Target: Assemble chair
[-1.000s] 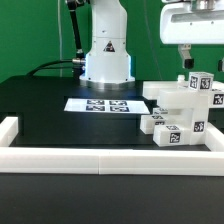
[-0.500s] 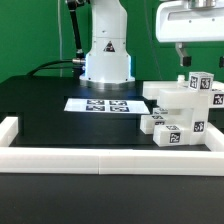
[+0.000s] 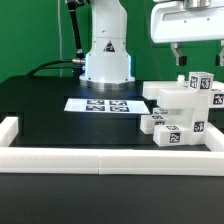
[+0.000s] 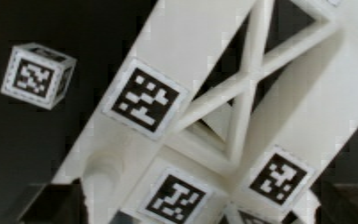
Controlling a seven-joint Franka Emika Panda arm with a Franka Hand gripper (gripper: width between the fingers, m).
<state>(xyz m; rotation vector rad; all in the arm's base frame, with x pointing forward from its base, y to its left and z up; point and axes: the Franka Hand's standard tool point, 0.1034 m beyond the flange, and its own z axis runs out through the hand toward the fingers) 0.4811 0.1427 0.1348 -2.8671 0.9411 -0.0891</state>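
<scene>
The chair's white blocky parts lie piled at the exterior view's right, each carrying black-and-white tags. Two small pieces rest in front of the pile, and a tagged block stands upright on top. My gripper hangs above the pile, open, holding nothing. In the wrist view the chair parts fill the picture, with slanted bars and several tags. A small tagged block lies apart on the black surface. Dark fingertips show at the picture's edge, well apart.
The marker board lies flat on the black table before the robot's base. A low white border rail runs along the front and up the sides. A green wall stands behind.
My gripper has shifted a little toward the exterior view's left above the pile, still open. The parts have not moved.
</scene>
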